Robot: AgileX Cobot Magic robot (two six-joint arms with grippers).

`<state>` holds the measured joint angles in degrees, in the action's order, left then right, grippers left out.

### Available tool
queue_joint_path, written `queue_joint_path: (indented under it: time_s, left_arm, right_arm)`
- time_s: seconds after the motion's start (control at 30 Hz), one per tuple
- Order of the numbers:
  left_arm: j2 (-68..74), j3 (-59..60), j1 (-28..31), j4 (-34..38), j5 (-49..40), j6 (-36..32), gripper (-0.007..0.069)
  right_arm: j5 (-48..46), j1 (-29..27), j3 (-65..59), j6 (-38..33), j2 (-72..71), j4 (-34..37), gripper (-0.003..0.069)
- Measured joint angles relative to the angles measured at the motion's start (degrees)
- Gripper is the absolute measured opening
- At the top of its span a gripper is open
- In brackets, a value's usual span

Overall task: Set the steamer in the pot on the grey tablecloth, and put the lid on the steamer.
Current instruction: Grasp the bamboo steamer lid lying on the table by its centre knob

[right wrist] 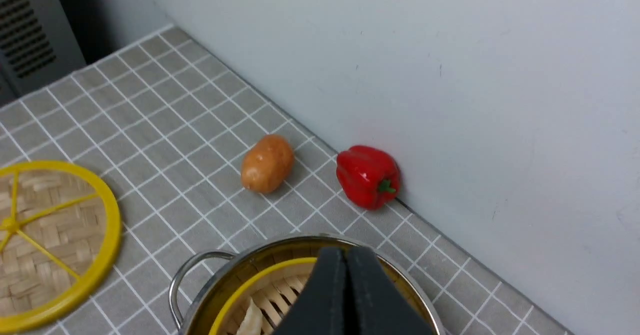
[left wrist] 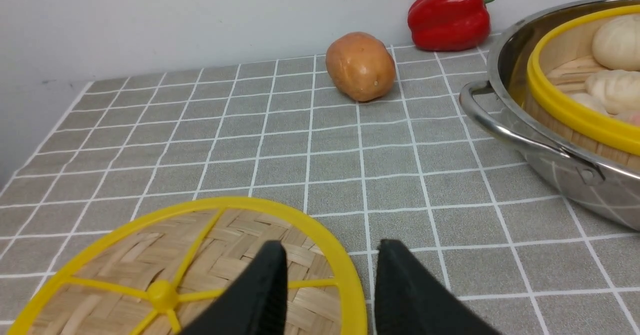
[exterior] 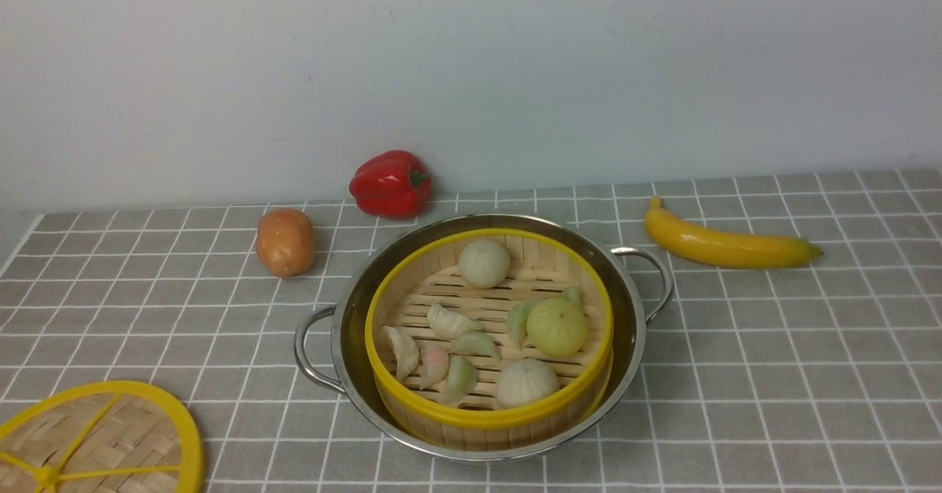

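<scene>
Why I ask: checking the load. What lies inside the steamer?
The steamer holds three buns and several dumplings on its slatted floor; the pot bottom beneath it is hidden.

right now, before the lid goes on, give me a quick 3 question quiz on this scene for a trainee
1. True or false: the steamer sits inside the pot.
2. Where is the lid? A: on the steamer. B: flat on the grey tablecloth. C: inside the pot.
3. Fill in: the right pincer, above the steamer, is ____ (open or shut).

Key: 1 true; 2 B; 3 shut.
</scene>
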<state>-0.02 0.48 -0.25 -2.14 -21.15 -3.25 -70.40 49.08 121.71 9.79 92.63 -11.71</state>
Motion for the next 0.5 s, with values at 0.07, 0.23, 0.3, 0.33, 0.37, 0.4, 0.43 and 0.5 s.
queue_joint_path:
  time_s: [0.07,0.23,0.3,0.33,0.37,0.4,0.43,0.5]
  left_arm:
    - [0.0,0.0,0.0,0.0,0.0,0.0,0.0243]
    - [0.0,0.0,0.0,0.0,0.0,0.0,0.0243]
    - [0.0,0.0,0.0,0.0,0.0,0.0,0.0243]
    - [0.0,0.0,0.0,0.0,0.0,0.0,0.0243]
    - [0.0,0.0,0.0,0.0,0.0,0.0,0.0243]
    - [0.0,0.0,0.0,0.0,0.0,0.0,0.0243]
    - [0.0,0.0,0.0,0.0,0.0,0.0,0.0243]
    - [0.0,0.0,0.0,0.0,0.0,0.0,0.0243]
  right_arm:
    - [0.0,0.0,0.0,0.0,-1.2,-0.9,-0.0010]
    - [0.0,0.0,-0.2,0.2,-2.2,-6.0,-0.0005]
    - [1.0,-0.1,-3.0,0.2,-3.8,-9.7,-0.0004]
    - [3.3,-0.8,-5.5,0.6,-5.4,-10.6,-0.0001]
    - [4.7,-0.9,-6.8,0.9,-6.2,-10.8,-0.0001]
    - [9.2,-1.8,-9.6,1.6,-8.0,-10.8,0.0001]
    - [12.3,-3.0,-13.0,2.6,-10.1,-10.8,0.0002]
    - [24.2,-8.7,-26.6,6.0,-17.7,-8.5,0.0008]
